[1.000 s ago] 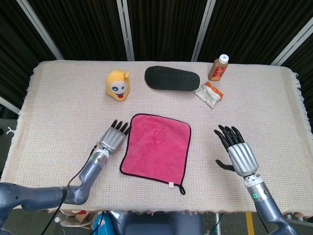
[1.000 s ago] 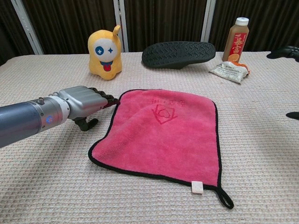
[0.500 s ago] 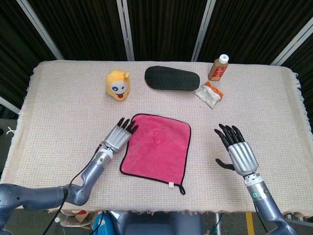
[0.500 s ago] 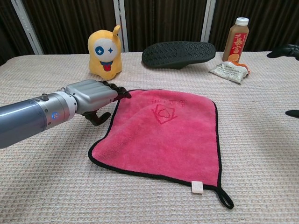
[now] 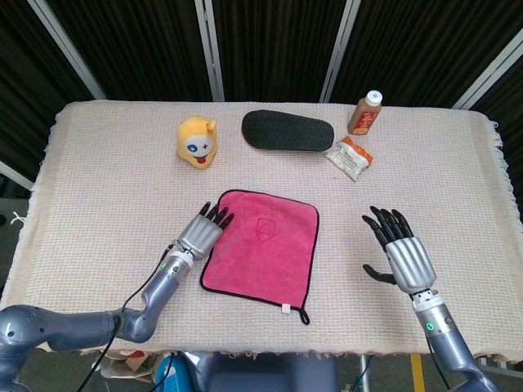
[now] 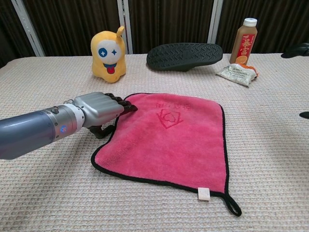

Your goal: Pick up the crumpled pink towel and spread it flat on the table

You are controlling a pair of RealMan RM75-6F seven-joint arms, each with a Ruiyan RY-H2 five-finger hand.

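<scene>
Black fingers (image 6: 124, 104) of the left hand (image 5: 202, 233) rest extended on the pink towel's (image 5: 261, 245) left edge, grasping nothing. Right hand (image 5: 402, 254) hovers released, well right of the towel, which already lies flat on the tabletop (image 5: 98, 180); spreading looks essentially done.

In the chest view the right hand (image 6: 297, 49) is cut off by the right edge

Bottle (image 6: 245, 40): label carries pale printed characters, too small to read. Pink towel (image 6: 169, 137): embossed emblem with a line of characters above it, illegible; small white tag at the near hem, blank as far as shows. Snack packet (image 6: 236, 73): print unreadable.
</scene>
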